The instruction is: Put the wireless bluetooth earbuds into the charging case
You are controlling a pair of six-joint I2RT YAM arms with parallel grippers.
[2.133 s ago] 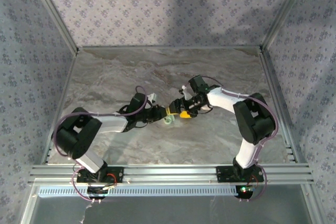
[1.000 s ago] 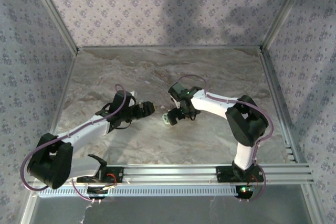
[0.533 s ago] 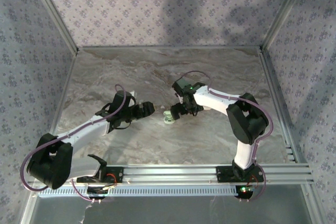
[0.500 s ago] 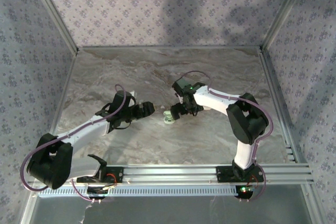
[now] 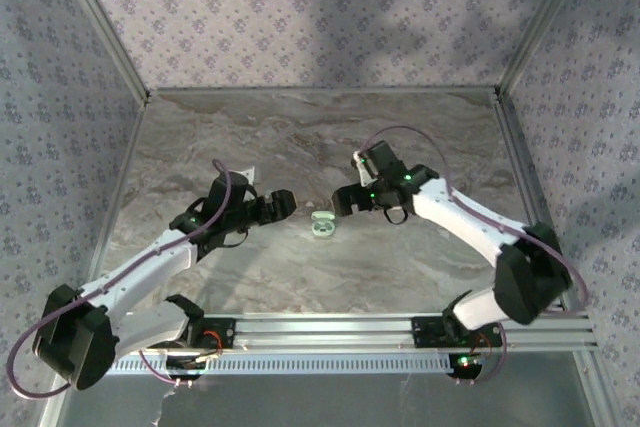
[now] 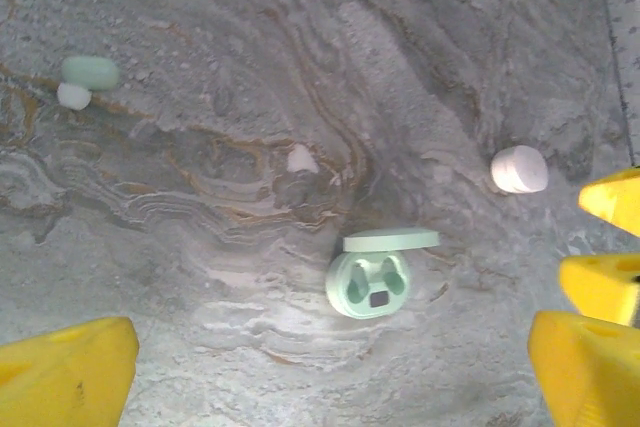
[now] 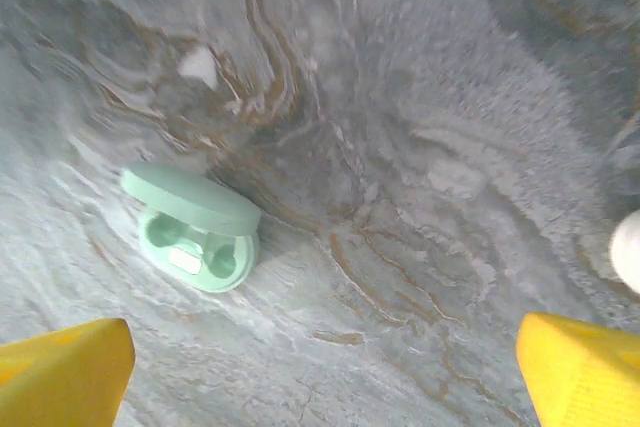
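2 claws released, open case between them at mid-worktop.
Bare marble worktop (image 5: 420,277) runs back from the front rail (image 5: 330,325). At its middle the mint charging case (image 5: 323,225), lid up, lies apart from the left gripper (image 5: 287,204) and right gripper (image 5: 342,200), both spread wide, gripping nothing. Just past the case lies a flat pale patch of the marble; a rounder white piece (image 6: 519,169) off to one side is too small to name. Patterned walls (image 5: 300,17) close 3 sides.

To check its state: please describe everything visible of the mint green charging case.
The mint green charging case looks like smooth plastic, small and rounded. Its hinged lid stands open, showing two wells with a small dark mark between them. It rests on the marble table, between the open left gripper and right gripper, touched by neither.
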